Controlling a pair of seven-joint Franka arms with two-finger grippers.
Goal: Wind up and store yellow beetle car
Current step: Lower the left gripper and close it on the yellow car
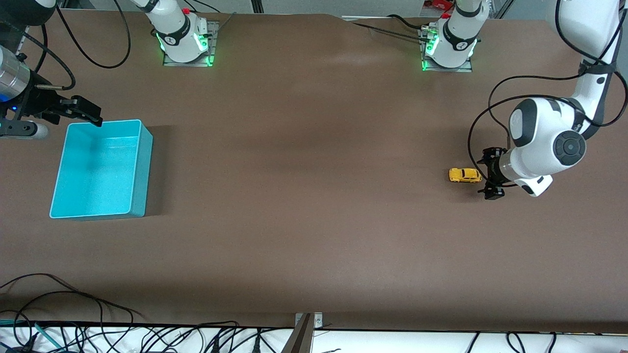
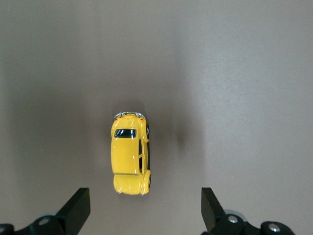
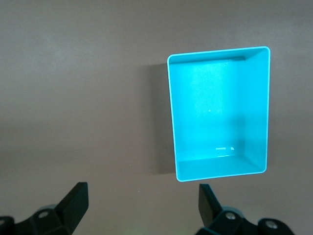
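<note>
Nothing is completed: the yellow beetle car (image 1: 465,175) sits unwound on the counter (image 1: 304,196), just beside the spread left tool (image 1: 492,172). Right tool (image 1: 83,112), spread, waits over the empty turquoise bin (image 1: 140,169) rim.

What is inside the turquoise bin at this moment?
Nothing: the turquoise bin shows only its bare floor. The yellow beetle car sits on the table by the open left gripper.
</note>
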